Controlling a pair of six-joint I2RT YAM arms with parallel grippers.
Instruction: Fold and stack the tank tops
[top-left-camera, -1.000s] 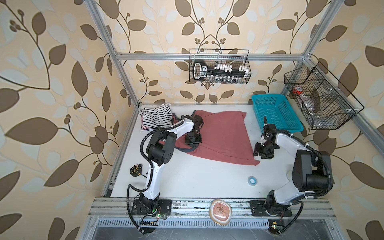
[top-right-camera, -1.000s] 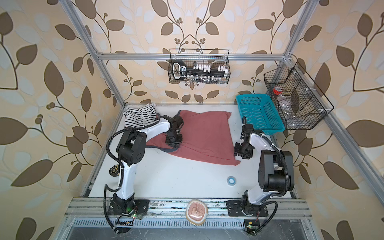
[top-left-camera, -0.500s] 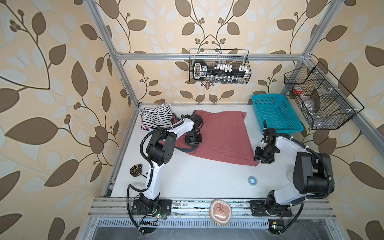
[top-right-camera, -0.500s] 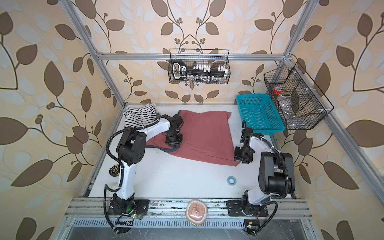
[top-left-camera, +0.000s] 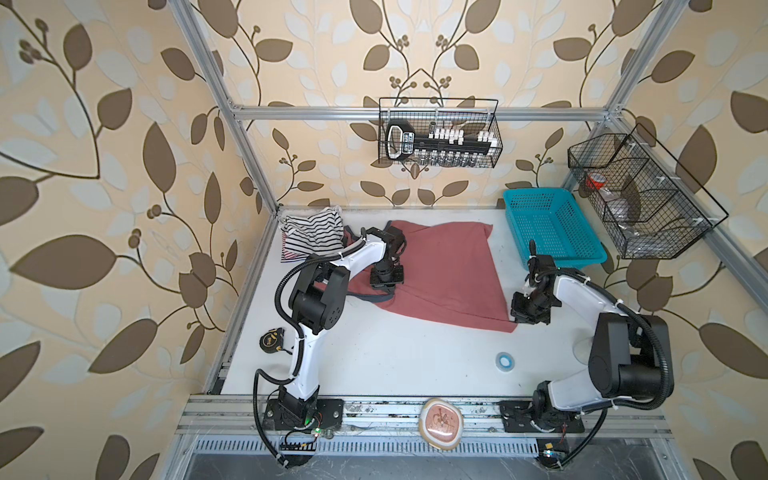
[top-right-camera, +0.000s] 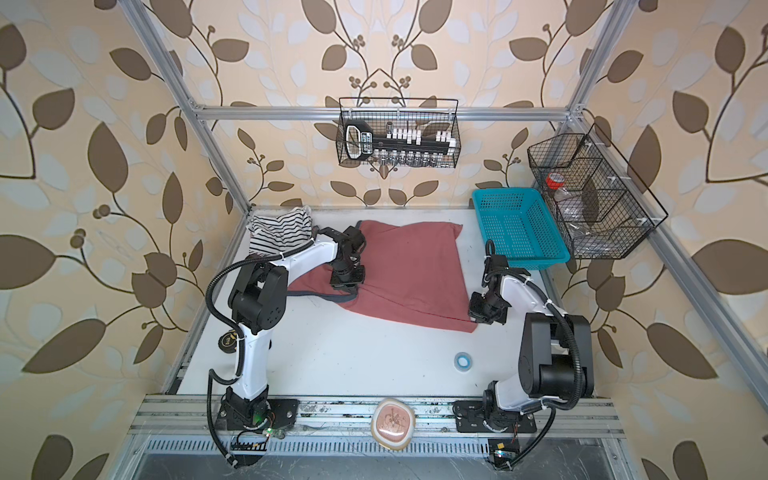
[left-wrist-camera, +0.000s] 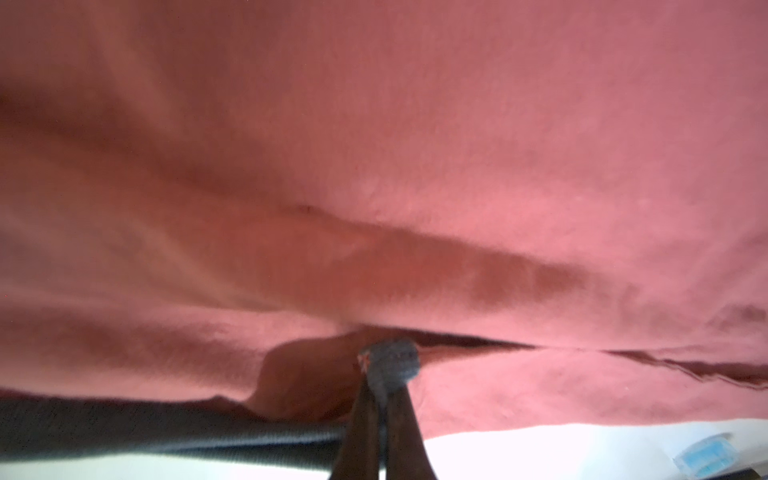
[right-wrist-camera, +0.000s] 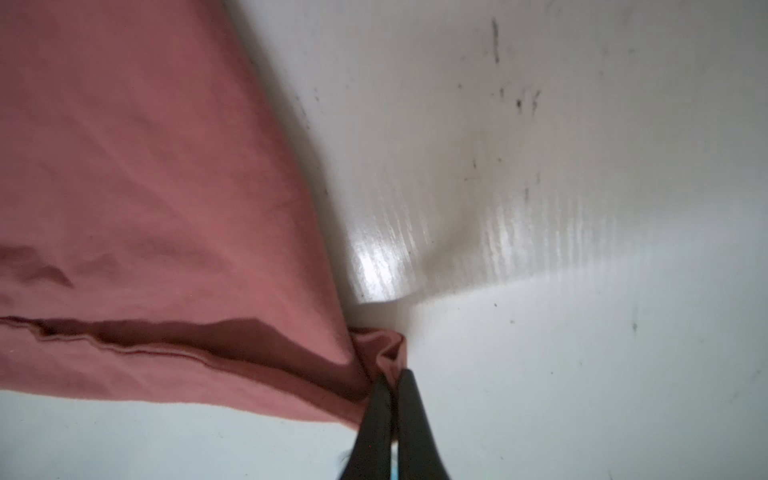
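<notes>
The dusty red tank top (top-left-camera: 446, 266) with grey-blue trim lies spread nearly flat in the middle of the white table (top-left-camera: 395, 361), no printed graphic showing. Its near edge runs slantwise between the two arms. The left gripper (left-wrist-camera: 380, 384) is clenched on a bunched bit of the grey-blue trim (left-wrist-camera: 392, 361) at the strap end. The right gripper (right-wrist-camera: 395, 376) is pinched tight on the puckered hem corner (right-wrist-camera: 384, 347) at the opposite end. With both ends of one edge held, the step in hand looks like straightening this garment out. The next move likely calls for both arms to keep the edge taut and then let go of it, with the cloth still spread out. Only the wrist views show the grips; in both top views the wrist bodies hide the fingertips. The top views alone give the garment's outline and the heap in the far left corner: a black-and-white striped top (top-left-camera: 313, 228) lying over a red-and-white striped top (top-left-camera: 291, 255). Whether these are properly folded I cannot tell. A teal plastic basket (top-left-camera: 550, 228) stands at the far right, and a small blue tape roll (top-left-camera: 505, 360) lies near the front.
</notes>
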